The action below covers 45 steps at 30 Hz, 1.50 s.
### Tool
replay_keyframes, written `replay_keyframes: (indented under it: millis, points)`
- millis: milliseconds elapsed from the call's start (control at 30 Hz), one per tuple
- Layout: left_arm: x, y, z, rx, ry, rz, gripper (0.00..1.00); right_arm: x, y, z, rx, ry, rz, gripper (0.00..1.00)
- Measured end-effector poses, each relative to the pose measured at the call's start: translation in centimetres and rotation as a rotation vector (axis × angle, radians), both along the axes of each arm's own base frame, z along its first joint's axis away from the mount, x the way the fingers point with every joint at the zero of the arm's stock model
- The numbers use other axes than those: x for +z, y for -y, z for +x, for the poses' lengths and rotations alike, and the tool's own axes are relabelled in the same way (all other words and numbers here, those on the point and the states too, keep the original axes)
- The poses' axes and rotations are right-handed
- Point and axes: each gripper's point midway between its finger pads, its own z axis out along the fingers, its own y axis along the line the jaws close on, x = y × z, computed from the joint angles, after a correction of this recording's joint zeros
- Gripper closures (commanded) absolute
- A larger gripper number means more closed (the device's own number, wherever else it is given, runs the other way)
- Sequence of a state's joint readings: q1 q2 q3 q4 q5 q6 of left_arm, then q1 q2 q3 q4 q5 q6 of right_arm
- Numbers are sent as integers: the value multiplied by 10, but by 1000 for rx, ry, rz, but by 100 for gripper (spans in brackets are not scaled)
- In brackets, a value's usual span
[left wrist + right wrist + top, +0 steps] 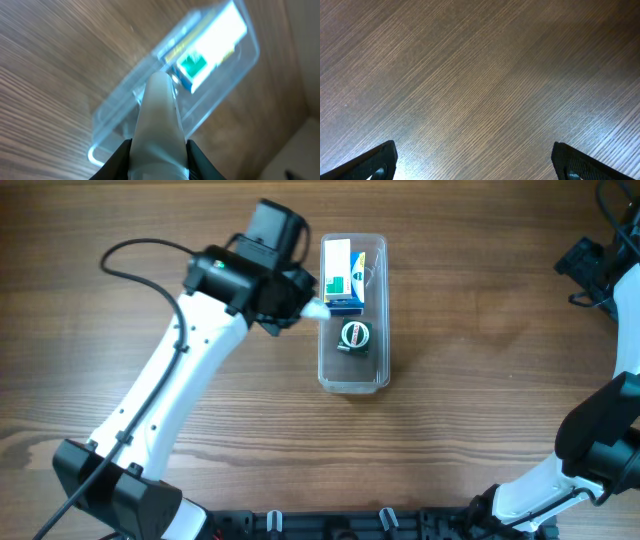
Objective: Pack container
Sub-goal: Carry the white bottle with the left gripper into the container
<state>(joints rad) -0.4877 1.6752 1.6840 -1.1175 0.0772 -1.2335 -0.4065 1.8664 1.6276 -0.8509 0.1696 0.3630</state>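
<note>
Left gripper (pixel 159 162) pinched pale tube (pixel 159 107), tip at tub's (pixel 352 383) left wall; tub's long axis fore-aft. Right gripper (pixel 474 152) spread, well apart.

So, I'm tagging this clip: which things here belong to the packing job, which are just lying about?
Job: container; white-green box and square dark-green box inside it; whitish tapered item held by left gripper at its rim.
Not the job: wooden table; black cable; right gripper, open.
</note>
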Motion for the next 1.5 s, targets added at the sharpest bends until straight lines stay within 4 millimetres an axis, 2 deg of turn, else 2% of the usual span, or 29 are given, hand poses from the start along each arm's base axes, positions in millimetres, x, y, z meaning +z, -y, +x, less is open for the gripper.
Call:
replay_keyframes:
  millis: [67, 400, 500, 633, 867, 1167, 1500]
  points:
    - [0, 14, -7, -52, 11, 7, 78, 0, 0, 0, 0, 0, 0, 0]
    - [-1, 44, -22, -251, 107, 129, 77, 0, 0, 0, 0, 0, 0, 0]
    - [-13, 53, -23, -314, 104, 176, 78, 0, 0, 0, 0, 0, 0, 0]
    - [-47, 62, -17, -400, 64, 247, 78, 0, 0, 0, 0, 0, 0, 0]
    - [-86, 75, -17, -492, 14, 310, 75, 0, 0, 0, 0, 0, 0, 0]
    - [-94, 85, -36, -550, -21, 335, 74, 0, 0, 0, 0, 0, 0, 0]
    - [-122, 98, -56, -621, -88, 383, 69, 0, 0, 0, 0, 0, 0, 0]
